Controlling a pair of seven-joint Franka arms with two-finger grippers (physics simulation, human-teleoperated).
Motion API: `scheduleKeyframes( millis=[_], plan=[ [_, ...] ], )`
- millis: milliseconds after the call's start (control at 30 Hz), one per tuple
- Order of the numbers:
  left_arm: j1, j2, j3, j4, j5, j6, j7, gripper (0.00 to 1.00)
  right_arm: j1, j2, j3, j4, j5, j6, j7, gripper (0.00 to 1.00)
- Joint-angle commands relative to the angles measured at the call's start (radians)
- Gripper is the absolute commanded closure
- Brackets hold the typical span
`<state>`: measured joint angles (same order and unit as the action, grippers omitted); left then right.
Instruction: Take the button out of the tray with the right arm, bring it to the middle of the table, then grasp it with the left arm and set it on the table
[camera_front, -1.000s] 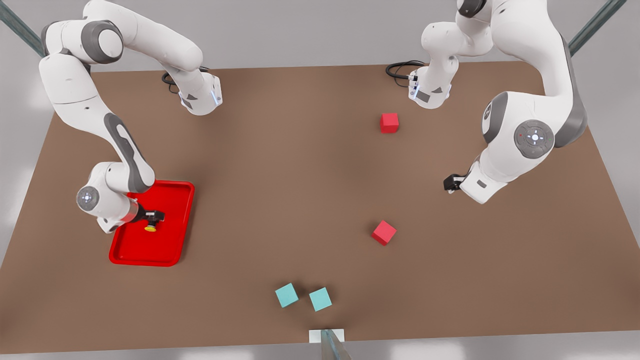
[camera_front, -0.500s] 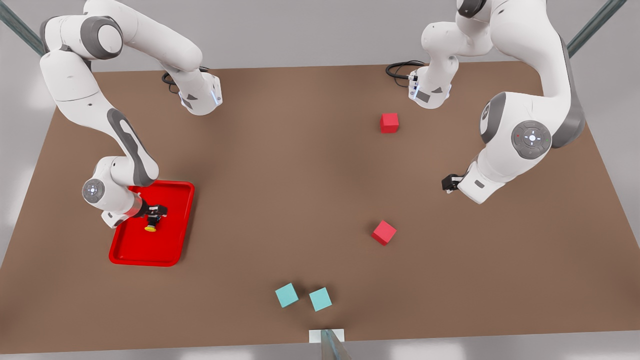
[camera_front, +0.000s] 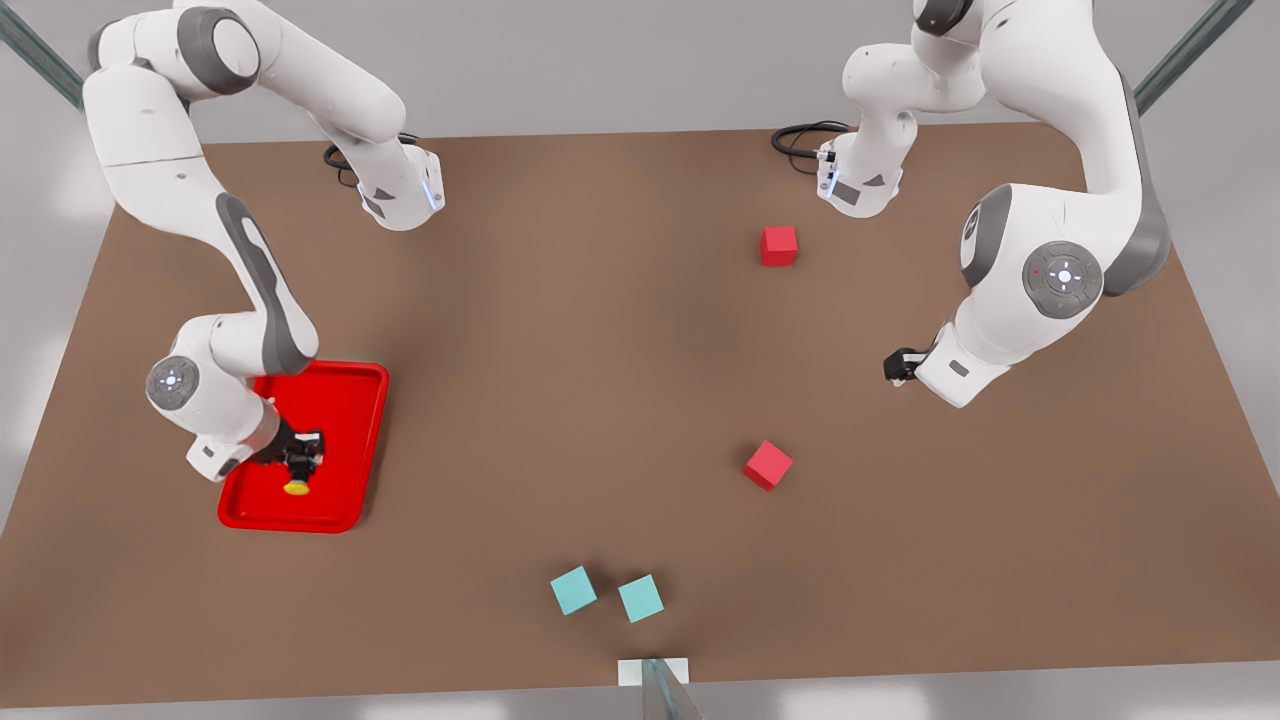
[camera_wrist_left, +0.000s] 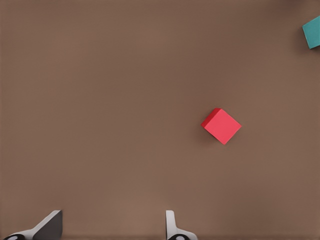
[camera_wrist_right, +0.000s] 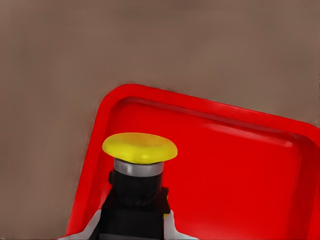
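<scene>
Starting at the front view's left: my right gripper (camera_front: 298, 462) is over the red tray (camera_front: 352, 400), its fingers closed on the black body of the button (camera_front: 297, 486). The right wrist view confirms the hold — the yellow cap sticks out past the fingertips, with the tray floor beneath it. I judge the button clamped but not yet out of the tray; whether it is lifted clear of the floor I cannot tell.

Toward the middle, the table (camera_front: 560, 350) is bare where the handover belongs. Two teal cubes (camera_front: 573, 590) sit near the front edge and two red cubes (camera_front: 768, 465) lie further right.

Far right, the left gripper (camera_front: 897, 366) waits above the table, fingers spread and empty, one red cube below it in the left wrist view.

Remaining — carry to centre, handover, set-down.
</scene>
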<state>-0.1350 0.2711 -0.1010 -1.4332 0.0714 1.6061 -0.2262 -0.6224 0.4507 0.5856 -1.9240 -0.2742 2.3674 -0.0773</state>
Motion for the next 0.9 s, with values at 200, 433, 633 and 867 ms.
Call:
scheduleKeyframes(
  millis=[200,433,633,867],
  plan=[
    [0.000,-0.001,0.000,0.000,0.001,-0.002,-0.001,0.00,0.200,-0.004,0.235,0.157,-0.008,-0.442,0.522,0.63],
    [-0.002,-0.001,0.000,0.000,0.005,0.000,-0.002,0.00,0.697,0.077,0.220,0.293,0.001,-0.438,1.201,0.63],
    [-0.002,-0.001,0.000,0.000,0.005,-0.002,-0.001,0.00,1.175,0.322,-0.061,0.671,0.003,-0.436,1.558,0.62],
    [-0.002,0.011,0.000,0.000,0.005,0.006,-0.002,0.00,1.429,0.617,-0.322,1.102,0.145,-0.453,1.590,0.62]
  ],
)
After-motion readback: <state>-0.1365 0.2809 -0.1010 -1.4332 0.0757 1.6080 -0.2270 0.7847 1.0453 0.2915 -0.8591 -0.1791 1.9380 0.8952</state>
